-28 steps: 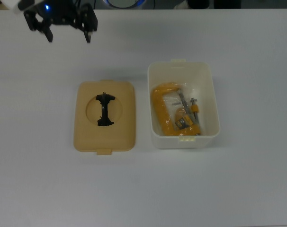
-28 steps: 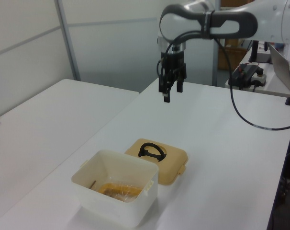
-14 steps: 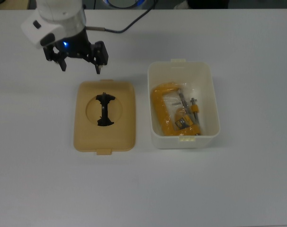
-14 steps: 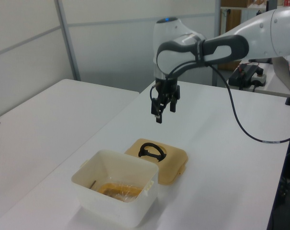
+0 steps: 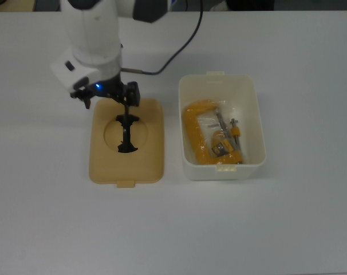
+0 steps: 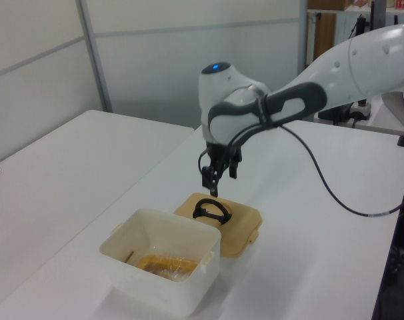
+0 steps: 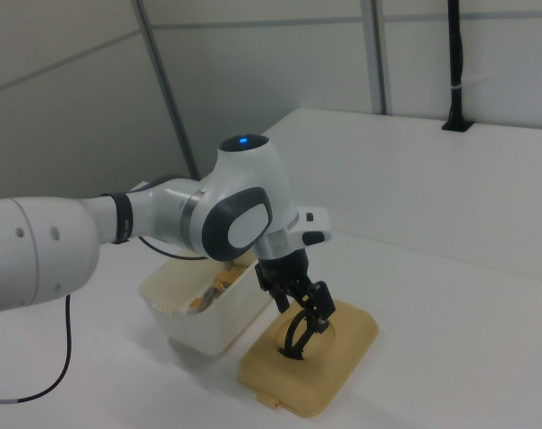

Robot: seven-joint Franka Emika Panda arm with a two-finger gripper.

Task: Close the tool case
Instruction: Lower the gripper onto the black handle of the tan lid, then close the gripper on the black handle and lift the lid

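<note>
In the top view, the tool (image 5: pixel 107 98) is hanging over the far edge of the tan lid (image 5: pixel 126 141), its 2 fingers spread wide and holding nothing. The lid is lying flat on the white worktop (image 5: pixel 288 229), just to the top view's left of the open white box (image 5: pixel 221 126), with a narrow gap between them. The black handle (image 5: pixel 126 133) is standing in the lid's round recess, and a yellow clamp (image 5: pixel 211 136) is resting inside the box. To do this step well, the tool should be centring over the handle, with 1 finger on each side of the bar.

In the left view, the tool (image 6: pixel 214 177) is hovering above the handle (image 6: pixel 209 209), clear of it. The lid (image 6: pixel 230 223) is sitting behind the box (image 6: pixel 163 265), near its far wall. The descent probably needs to be straight down, so the fingers are not knocking the handle flat.

In the right view, the tool (image 7: pixel 309 311) is appearing close above the recess, and the handle (image 7: pixel 300 338) looks like a thin arch. Gripping it low and squarely would likely be keeping the lid (image 7: pixel 316 362) level for the carry over the box (image 7: pixel 208 308), whose latch tabs must be lining up with the lid's.
</note>
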